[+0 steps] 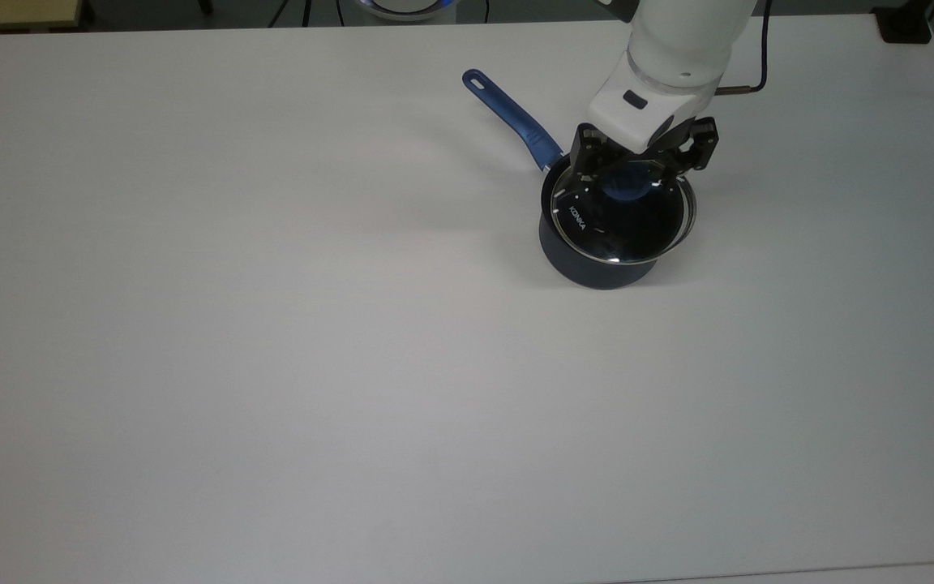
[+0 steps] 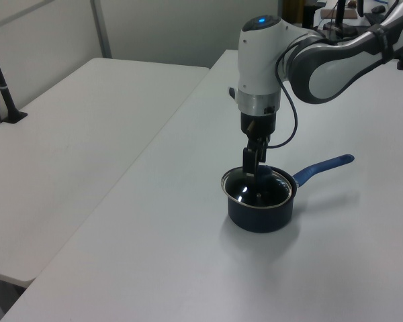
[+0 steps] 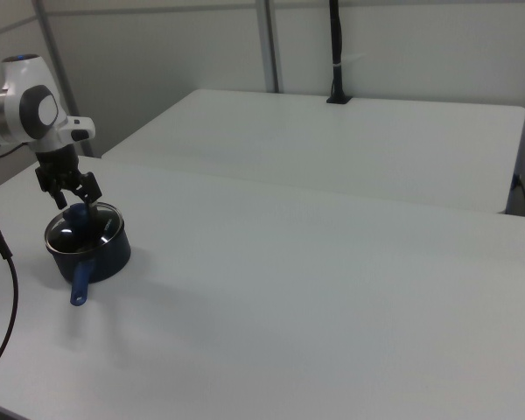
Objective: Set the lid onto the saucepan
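I see a plain white desk (image 1: 272,324), a second white desk (image 3: 376,140) behind it in the right view, and pale partition walls. One saucepan (image 1: 597,272), one lid (image 1: 625,227), one arm. The lid sits on the saucepan rim toward the top view's right. The gripper (image 1: 633,174) has its fingers spread either side of the blue knob (image 1: 625,189).

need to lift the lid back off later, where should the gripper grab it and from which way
Grip the blue knob at the centre of the lid, coming straight down from above. The lid lies flat on the saucepan, its steel rim flush with the pan, so the raised knob looks like the only part two fingers can close around.
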`<move>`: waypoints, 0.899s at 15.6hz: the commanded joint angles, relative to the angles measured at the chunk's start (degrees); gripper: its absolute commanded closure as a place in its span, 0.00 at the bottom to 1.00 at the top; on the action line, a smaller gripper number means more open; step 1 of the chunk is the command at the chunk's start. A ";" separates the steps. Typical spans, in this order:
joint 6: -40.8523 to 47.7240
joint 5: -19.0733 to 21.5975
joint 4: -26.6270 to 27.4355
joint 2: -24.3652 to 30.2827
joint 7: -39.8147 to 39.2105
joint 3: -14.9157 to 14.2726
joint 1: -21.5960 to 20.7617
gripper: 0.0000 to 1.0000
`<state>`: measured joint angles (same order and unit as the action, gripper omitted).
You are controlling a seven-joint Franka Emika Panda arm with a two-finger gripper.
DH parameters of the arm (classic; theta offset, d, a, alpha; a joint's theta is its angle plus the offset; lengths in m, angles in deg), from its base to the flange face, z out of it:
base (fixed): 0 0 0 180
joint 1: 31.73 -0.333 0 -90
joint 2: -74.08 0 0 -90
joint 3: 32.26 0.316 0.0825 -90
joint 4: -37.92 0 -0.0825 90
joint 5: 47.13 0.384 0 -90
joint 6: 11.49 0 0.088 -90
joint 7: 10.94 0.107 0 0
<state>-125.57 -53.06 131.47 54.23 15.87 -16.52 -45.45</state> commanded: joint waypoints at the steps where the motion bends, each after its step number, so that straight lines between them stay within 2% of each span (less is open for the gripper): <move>1: 2.18 -0.49 1.45 4.90 1.58 -0.70 0.10 0.00; 5: 7.72 -0.49 0.75 8.77 0.88 -1.31 0.71 0.00; 8: 11.94 -0.49 0.84 11.41 0.44 -3.59 1.24 0.00; 11: 18.61 -0.05 1.01 14.91 -8.84 -7.37 1.94 0.00; 14: 21.26 2.40 1.10 19.22 -15.20 -8.61 7.02 0.00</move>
<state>-107.07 -52.96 131.01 68.05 7.01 -23.91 -42.64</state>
